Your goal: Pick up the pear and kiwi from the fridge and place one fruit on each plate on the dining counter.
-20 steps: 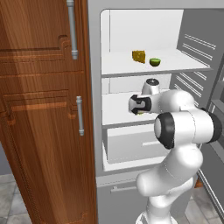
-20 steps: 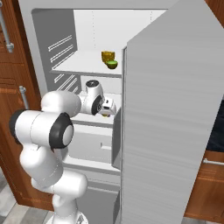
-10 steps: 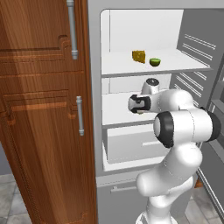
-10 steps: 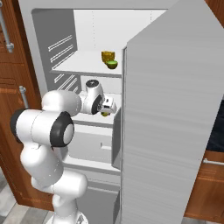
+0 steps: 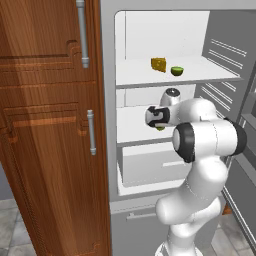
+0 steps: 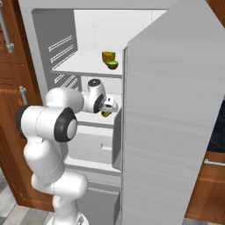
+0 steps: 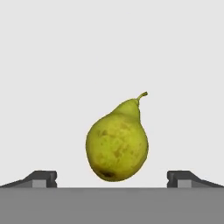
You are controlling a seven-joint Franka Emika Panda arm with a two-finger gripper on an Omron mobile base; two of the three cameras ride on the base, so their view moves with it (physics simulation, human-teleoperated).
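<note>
Pear (image 7: pixel 117 143) lies on the white middle shelf (image 5: pixel 132 125) of the fridge (image 5: pixel 165 65), seen from above in the hand view. Long axis runs from the fat end at lower left of that view to the narrow end at upper right; the stem curls off the narrow end, a dark spot sits at the fat end. Bare white shelf surface all round it, nothing touching. From the base cameras only a sliver of yellow-green (image 5: pixel 160 128) shows under the hand.

Gripper (image 7: pixel 112 178) hangs just over the pear, jaws spread wide, one dark fingertip (image 7: pixel 41 178) either side of the fruit and both clear of it. Nothing pinched.

Room for moving: the upper shelf edge (image 5: pixel 175 81) runs close above the wrist; below, the white drawer (image 5: pixel 150 165) front. Ribbed inner wall (image 5: pixel 220 70) to the right in the left base view. Open grey fridge door (image 6: pixel 176 114) stands near the arm on the right in the right base view. Brown wooden cabinet (image 5: pixel 50 125) flanks the fridge's left side.

Upper shelf carries a cheese wedge (image 5: pixel 159 64) and just beside it the kiwi (image 5: pixel 177 70), cut face up, near the middle of the shelf.
</note>
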